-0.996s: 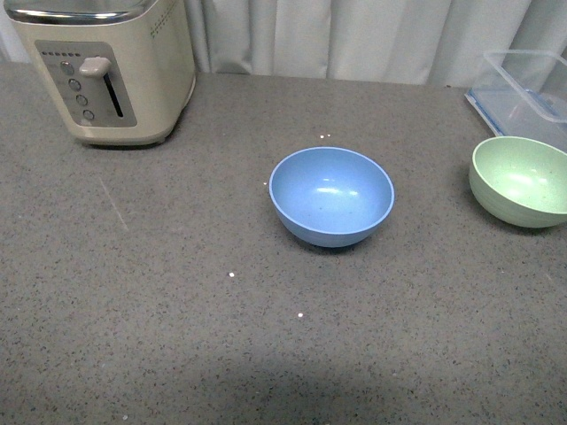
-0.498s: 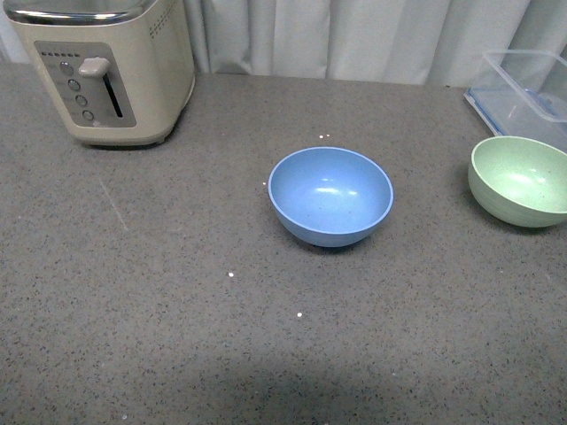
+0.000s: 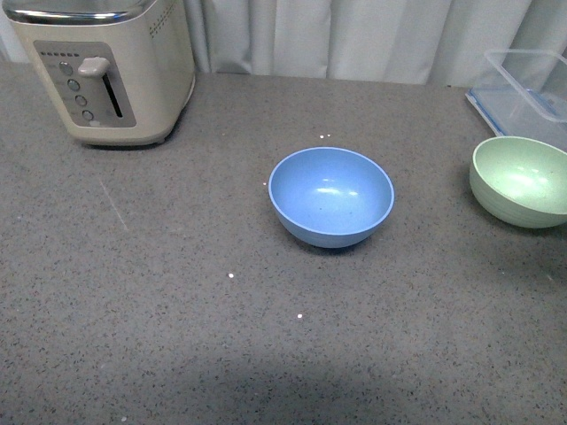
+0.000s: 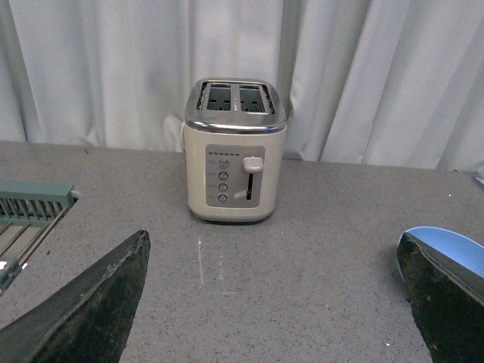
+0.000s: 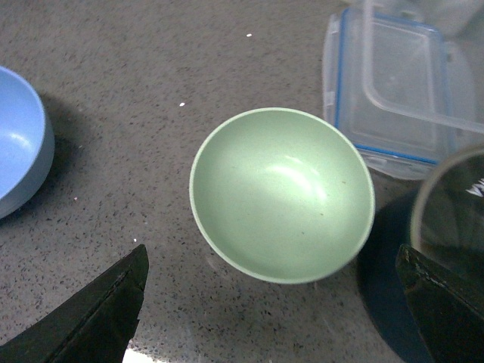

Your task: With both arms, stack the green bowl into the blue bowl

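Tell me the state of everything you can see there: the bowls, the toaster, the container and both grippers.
Blue bowl: upright, empty.
Green bowl: upright, empty, not stacked.
Toaster: slots empty, lever up.
Clear container: looks empty.
Left gripper: jaws open, holding nothing.
Right gripper: jaws open, holding nothing.

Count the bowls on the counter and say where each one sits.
2. The round light-blue plastic bowl sits centrally; the round pale-green plastic bowl sits to its right, before the clear plastic container. Others may lie unseen.
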Robot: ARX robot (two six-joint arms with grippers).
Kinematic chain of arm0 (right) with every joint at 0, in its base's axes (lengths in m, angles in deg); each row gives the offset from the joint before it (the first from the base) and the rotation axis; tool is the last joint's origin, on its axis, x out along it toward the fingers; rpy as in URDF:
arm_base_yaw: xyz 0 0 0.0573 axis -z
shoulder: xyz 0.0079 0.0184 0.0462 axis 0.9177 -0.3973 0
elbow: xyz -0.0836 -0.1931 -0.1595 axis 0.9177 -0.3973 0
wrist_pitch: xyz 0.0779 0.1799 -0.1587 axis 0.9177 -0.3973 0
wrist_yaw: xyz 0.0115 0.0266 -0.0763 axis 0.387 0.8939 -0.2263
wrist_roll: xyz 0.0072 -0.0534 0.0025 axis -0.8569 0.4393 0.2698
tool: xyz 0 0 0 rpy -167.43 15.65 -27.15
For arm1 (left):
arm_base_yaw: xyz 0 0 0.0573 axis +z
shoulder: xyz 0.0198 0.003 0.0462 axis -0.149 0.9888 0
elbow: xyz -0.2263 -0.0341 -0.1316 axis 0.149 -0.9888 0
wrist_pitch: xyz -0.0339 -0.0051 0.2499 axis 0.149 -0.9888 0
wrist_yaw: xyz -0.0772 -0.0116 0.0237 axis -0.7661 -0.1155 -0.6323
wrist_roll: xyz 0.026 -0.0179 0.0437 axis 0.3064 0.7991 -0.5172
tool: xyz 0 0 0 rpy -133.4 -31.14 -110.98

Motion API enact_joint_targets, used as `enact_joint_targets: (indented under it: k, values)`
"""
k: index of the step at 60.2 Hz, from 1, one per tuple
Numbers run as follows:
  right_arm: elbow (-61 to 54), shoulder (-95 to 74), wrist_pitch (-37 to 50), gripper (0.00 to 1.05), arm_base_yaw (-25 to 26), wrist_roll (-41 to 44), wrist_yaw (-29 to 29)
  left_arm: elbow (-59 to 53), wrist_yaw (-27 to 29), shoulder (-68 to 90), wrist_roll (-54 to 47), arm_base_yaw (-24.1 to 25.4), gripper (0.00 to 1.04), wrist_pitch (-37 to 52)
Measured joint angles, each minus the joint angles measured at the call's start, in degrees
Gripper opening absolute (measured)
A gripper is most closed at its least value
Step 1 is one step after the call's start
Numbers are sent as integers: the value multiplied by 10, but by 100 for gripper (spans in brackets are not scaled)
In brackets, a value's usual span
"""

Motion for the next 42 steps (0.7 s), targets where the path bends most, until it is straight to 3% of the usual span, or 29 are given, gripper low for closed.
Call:
enact_joint_targets:
  k: [27,42]
  values:
    - [132,-155,-121,96,-26,140,25,0,0,0,0,0,98,0]
    - [201,-242,-160,96,-49,193,5,0,0,0,0,0,98,0]
